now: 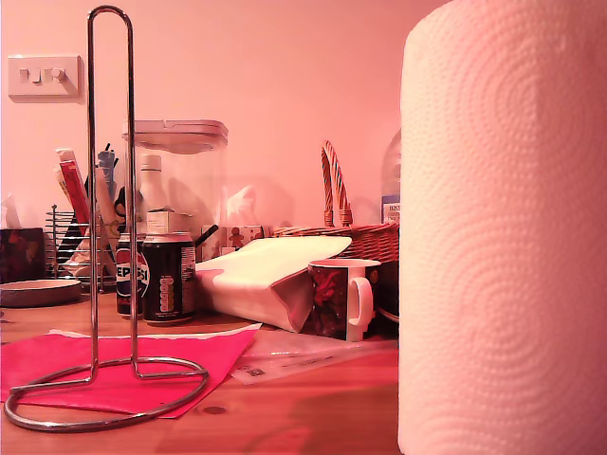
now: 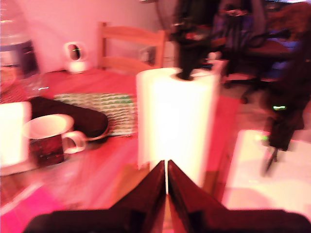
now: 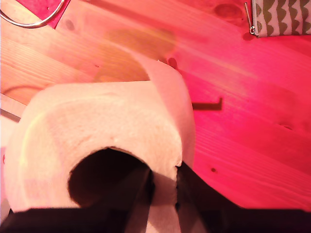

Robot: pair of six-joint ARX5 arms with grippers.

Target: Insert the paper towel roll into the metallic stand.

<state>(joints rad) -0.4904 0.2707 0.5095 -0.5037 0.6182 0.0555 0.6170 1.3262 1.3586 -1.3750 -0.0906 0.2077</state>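
Note:
The paper towel roll (image 1: 503, 227) stands upright on the wooden table, filling the exterior view's right. The metallic stand (image 1: 111, 190), a chrome hairpin loop on a round ring base, stands at that view's left, well apart from the roll. My second gripper (image 3: 164, 194) is shut on the paper towel roll (image 3: 97, 131) at its top, one finger inside the core and one outside the wall. The stand's ring base (image 3: 29, 22) shows beyond the roll. My first gripper (image 2: 166, 170) is shut and holds nothing, pointing at the roll (image 2: 175, 126) a short way off. No gripper shows in the exterior view.
A pink sheet (image 1: 57, 365) lies under the stand's base. Behind it stand Pepsi cans (image 1: 156, 277), a clear container (image 1: 180, 180) and a utensil rack (image 1: 71, 237). A mug (image 1: 340, 299), a white bag (image 1: 270, 275) and a wicker basket (image 1: 351, 237) sit mid-table. A patterned pouch (image 3: 284, 17) lies nearby.

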